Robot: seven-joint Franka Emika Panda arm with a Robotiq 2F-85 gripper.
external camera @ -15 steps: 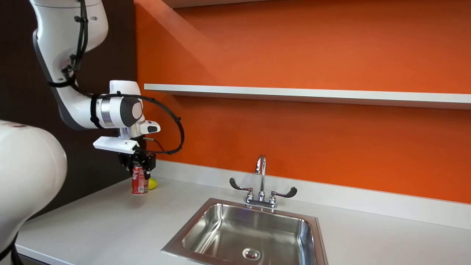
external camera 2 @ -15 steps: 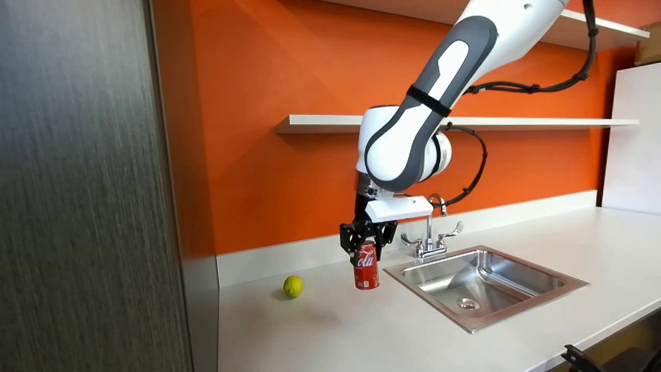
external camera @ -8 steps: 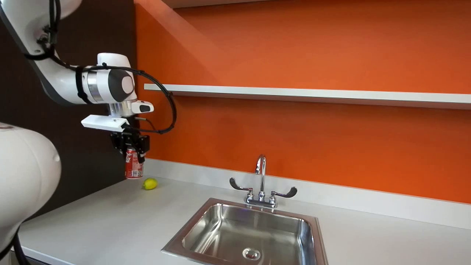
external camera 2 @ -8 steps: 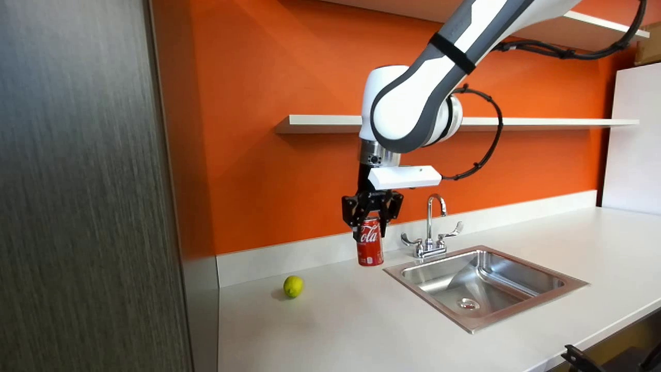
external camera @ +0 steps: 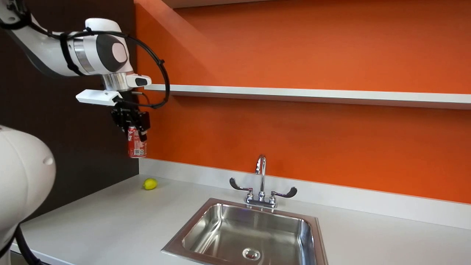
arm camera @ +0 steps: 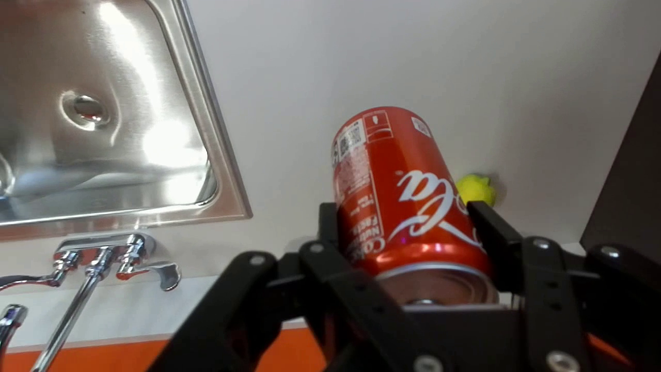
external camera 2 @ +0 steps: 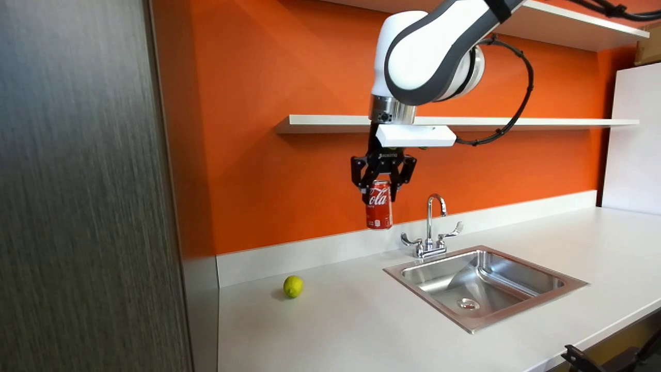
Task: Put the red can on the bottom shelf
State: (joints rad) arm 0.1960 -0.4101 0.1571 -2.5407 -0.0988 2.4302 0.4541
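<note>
Claw (external camera 2: 380, 198) grips upright red can (external camera 2: 379, 214) above countertop (external camera 2: 356, 320), lower than bottom shelf (external camera 2: 459, 122).

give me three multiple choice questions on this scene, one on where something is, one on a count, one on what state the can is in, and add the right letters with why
1. Where is the small yellow object?
A. In the sink
B. In the jaws
C. On the countertop

2. How many handles does the faucet have?
A. Two
B. Three
C. Four

3. The red can is not yet on the bottom shelf. What is its state?
A. Lying in the sink
B. Held in the air
C. Standing on the countertop

1: C, both exterior views show it resting there.
2: A, both exterior views show one to each side.
3: B, the wrist view shows the jaws on both sides of it, and both exterior views show it clear of the countertop.
</note>
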